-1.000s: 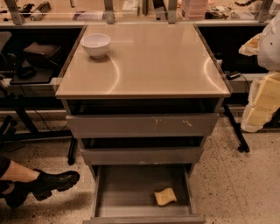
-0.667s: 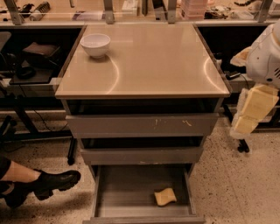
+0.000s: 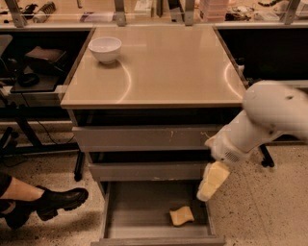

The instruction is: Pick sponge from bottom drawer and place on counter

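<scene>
The small yellow sponge (image 3: 181,215) lies on the floor of the open bottom drawer (image 3: 137,211), near its front right corner. My gripper (image 3: 212,181), padded in pale yellow foam, hangs from the white arm (image 3: 262,120) that comes in from the right. It is just above the drawer's right wall, above and to the right of the sponge and apart from it. The glossy beige counter (image 3: 163,67) tops the grey cabinet.
A white bowl (image 3: 105,49) stands at the counter's back left. Two upper drawer fronts (image 3: 144,138) are shut. A person's black boot (image 3: 57,202) rests on the floor left of the cabinet. A cluttered bench (image 3: 144,10) runs behind.
My arm has swung from the far right, down and to the left, bringing the gripper over the right side of the open bottom drawer. The sponge has not moved.
</scene>
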{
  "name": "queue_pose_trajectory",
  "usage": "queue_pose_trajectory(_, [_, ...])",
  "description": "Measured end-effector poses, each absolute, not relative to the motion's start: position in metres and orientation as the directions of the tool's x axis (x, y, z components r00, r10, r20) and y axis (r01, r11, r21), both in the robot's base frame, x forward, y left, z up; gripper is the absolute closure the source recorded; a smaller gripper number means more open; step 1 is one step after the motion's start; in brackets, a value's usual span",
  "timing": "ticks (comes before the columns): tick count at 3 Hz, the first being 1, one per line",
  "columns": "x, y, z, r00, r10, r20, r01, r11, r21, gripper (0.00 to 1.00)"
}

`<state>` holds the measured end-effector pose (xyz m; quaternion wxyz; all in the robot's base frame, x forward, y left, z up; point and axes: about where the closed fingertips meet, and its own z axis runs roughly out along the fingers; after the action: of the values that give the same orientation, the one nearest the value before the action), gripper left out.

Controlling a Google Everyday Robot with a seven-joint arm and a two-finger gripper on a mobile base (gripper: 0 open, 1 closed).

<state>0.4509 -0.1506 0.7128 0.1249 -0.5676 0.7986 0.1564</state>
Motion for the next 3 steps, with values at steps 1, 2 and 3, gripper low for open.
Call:
queue_pose_trajectory(1, [0.458, -0.13, 0.613, -0.395, -0.817, -0.419, -0.918, 0.341, 0.2, 0.0])
queue_pose_trajectory(2, [0.464, -0.124, 0.554, -0.456, -0.784, -0.422, -0.89, 0.391, 0.235, 0.0])
queue_pose_trajectory(3, [0.466, -0.123, 0.549, -0.461, -0.778, -0.428, -0.887, 0.395, 0.238, 0.0])
